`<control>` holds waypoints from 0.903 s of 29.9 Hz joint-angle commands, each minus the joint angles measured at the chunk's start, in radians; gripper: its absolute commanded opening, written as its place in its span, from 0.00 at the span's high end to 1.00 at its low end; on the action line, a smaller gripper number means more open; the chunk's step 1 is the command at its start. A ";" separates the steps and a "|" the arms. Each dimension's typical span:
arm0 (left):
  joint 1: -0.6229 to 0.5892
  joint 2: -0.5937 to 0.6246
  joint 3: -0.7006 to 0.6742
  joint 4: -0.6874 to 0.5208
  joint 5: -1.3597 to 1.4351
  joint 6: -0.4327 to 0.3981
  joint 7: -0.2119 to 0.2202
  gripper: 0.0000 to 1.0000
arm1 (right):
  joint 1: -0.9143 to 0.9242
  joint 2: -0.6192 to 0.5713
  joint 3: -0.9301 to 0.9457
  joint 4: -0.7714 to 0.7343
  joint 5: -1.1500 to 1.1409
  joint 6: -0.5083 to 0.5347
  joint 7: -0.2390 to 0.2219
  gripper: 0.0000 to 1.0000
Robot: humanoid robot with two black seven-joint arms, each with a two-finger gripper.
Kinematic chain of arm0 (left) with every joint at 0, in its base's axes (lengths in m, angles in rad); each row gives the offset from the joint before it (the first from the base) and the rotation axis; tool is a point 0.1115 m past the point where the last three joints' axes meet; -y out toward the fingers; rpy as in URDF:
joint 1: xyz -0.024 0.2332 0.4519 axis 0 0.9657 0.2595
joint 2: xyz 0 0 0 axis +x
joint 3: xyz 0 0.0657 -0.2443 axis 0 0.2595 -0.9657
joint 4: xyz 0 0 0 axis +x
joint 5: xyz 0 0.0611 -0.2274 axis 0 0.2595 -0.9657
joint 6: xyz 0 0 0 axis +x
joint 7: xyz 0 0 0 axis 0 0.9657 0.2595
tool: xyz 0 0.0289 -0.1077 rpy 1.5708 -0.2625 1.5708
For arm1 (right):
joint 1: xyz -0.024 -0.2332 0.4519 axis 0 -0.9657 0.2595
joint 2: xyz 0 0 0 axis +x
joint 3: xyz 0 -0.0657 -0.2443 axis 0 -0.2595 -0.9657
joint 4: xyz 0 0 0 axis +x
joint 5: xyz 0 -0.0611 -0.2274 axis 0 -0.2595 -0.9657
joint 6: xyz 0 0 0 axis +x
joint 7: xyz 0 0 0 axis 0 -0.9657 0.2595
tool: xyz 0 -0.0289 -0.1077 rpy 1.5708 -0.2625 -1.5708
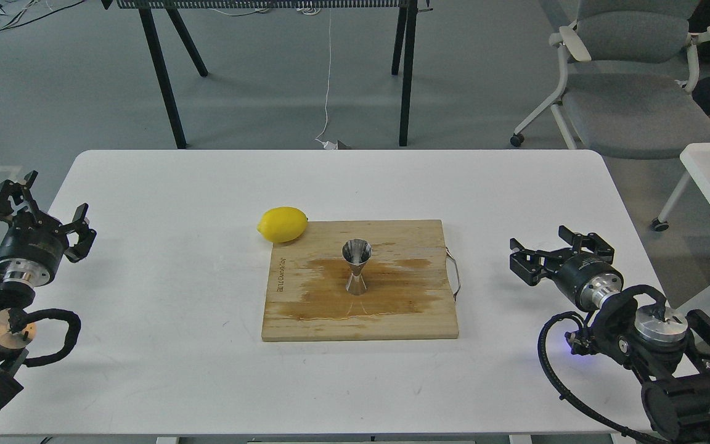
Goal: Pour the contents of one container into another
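The steel jigger (356, 266) stands upright in the middle of the wooden cutting board (404, 320), on a dark wet stain. My right gripper (547, 250) hovers over the table to the right of the board, open, with nothing visible between its fingers. My left gripper (44, 208) is at the table's far left edge, open and empty, far from the board. I cannot see the clear cup anywhere in this view.
A yellow lemon (282, 224) lies at the board's back left corner. The board's metal handle (455, 274) sticks out on its right side, near my right gripper. A grey office chair (629, 80) stands behind the white table (176, 185).
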 commanded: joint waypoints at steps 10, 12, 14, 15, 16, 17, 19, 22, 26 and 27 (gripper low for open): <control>-0.029 0.113 0.002 -0.013 0.003 0.000 0.000 0.03 | 0.133 -0.146 -0.037 0.083 -0.273 0.428 -0.001 0.01; -0.046 0.116 0.000 -0.024 0.001 0.000 0.000 0.03 | 0.153 -0.153 -0.033 0.017 -0.271 0.514 0.004 0.01; -0.057 0.116 0.002 -0.029 0.001 0.000 0.000 0.03 | 0.161 -0.150 -0.023 -0.040 -0.268 0.514 0.008 0.01; -0.058 0.113 0.002 -0.032 0.001 0.000 0.000 0.03 | 0.162 -0.144 -0.014 -0.061 -0.254 0.514 0.008 0.01; -0.060 0.113 0.000 -0.036 0.001 0.000 0.000 0.03 | 0.161 -0.135 -0.010 -0.076 -0.234 0.514 0.007 0.01; -0.060 0.113 0.000 -0.047 0.001 0.000 0.000 0.03 | 0.161 -0.123 -0.008 -0.089 -0.208 0.514 0.007 0.01; -0.060 0.114 -0.002 -0.076 0.000 0.000 0.000 0.03 | 0.161 -0.104 -0.008 -0.110 -0.162 0.514 0.007 0.01; -0.061 0.119 -0.011 -0.109 -0.002 0.000 0.000 0.03 | 0.159 -0.086 -0.006 -0.126 -0.150 0.514 0.008 0.01; -0.072 0.123 -0.012 -0.110 -0.005 0.000 0.000 0.03 | 0.158 -0.074 -0.003 -0.130 -0.148 0.514 0.011 0.01; -0.072 0.123 -0.012 -0.110 -0.005 0.000 0.000 0.03 | 0.158 -0.069 0.000 -0.132 -0.148 0.514 0.011 0.01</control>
